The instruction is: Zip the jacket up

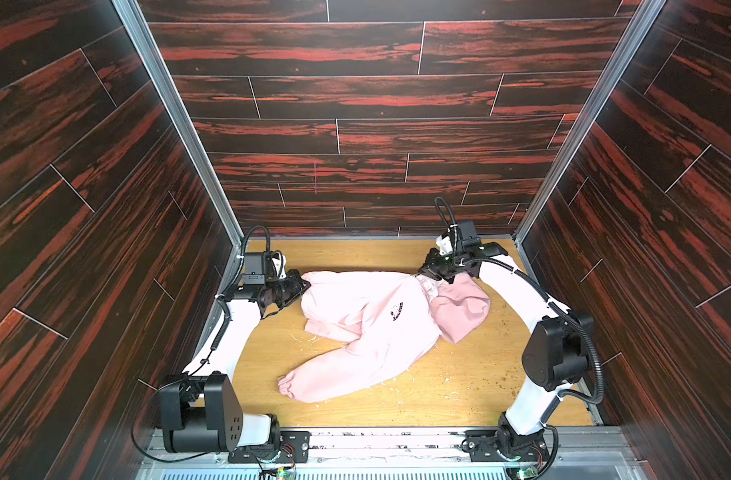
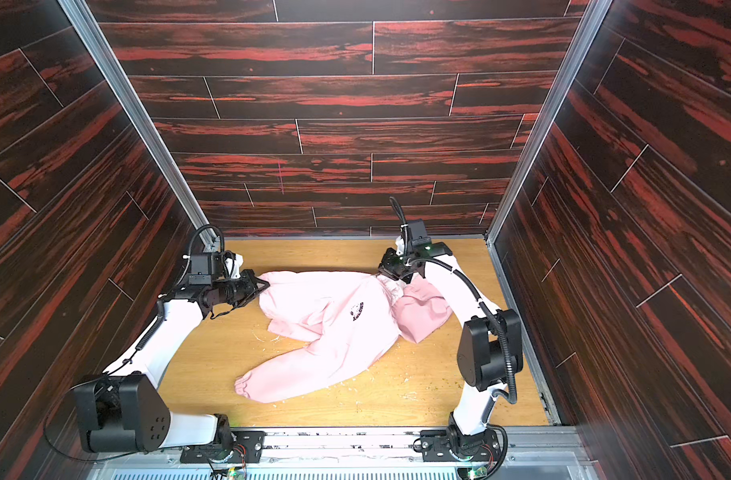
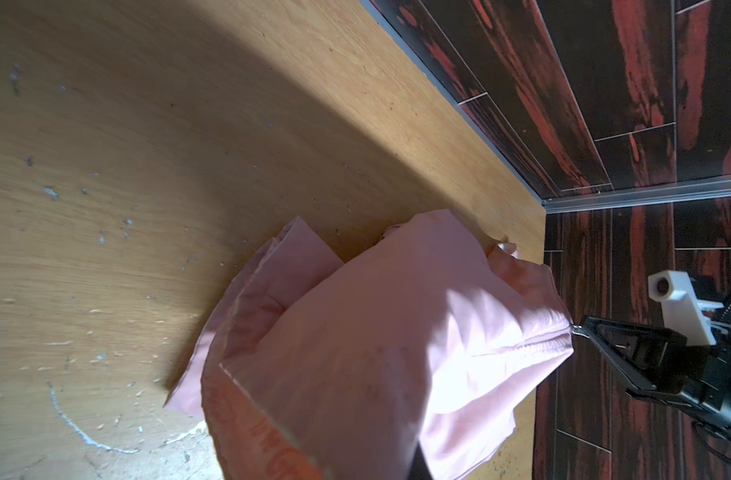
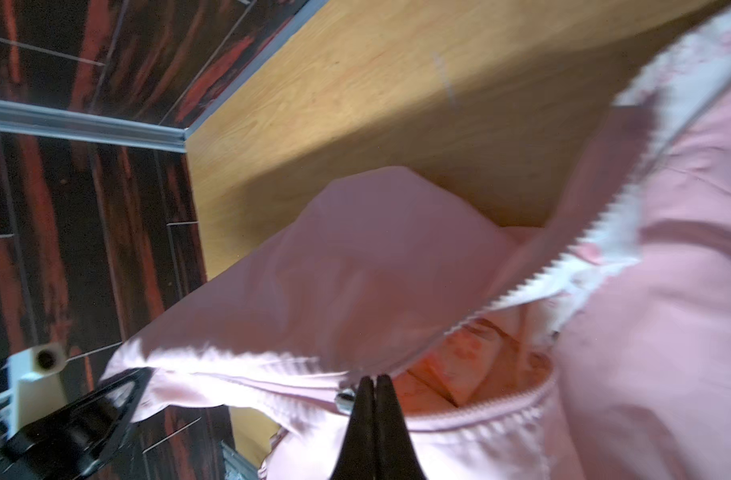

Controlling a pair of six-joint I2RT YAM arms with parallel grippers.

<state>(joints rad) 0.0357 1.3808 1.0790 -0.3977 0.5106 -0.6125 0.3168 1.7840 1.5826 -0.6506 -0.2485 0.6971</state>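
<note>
The light pink jacket (image 1: 368, 316) (image 2: 326, 311) lies stretched across the wooden table, hem to the left and hood (image 1: 459, 309) to the right. One sleeve runs toward the front, ending in a gathered cuff (image 1: 289, 386). My left gripper (image 1: 305, 286) (image 2: 266, 284) is shut on the hem; in the left wrist view the fabric (image 3: 376, 332) hides its jaws. My right gripper (image 1: 420, 275) (image 4: 374, 380) is shut at the collar end, pinching the metal zipper pull (image 4: 344, 399). The zip is closed from the hem up to the pull. Open teeth (image 4: 605, 232) run on toward the hood.
Dark red wood-panel walls (image 1: 106, 208) with metal corner posts box in the table (image 1: 459, 395) on three sides. A metal rail (image 1: 397, 440) with both arm bases lines the front edge. Small flecks of debris (image 1: 509, 374) lie at the front right.
</note>
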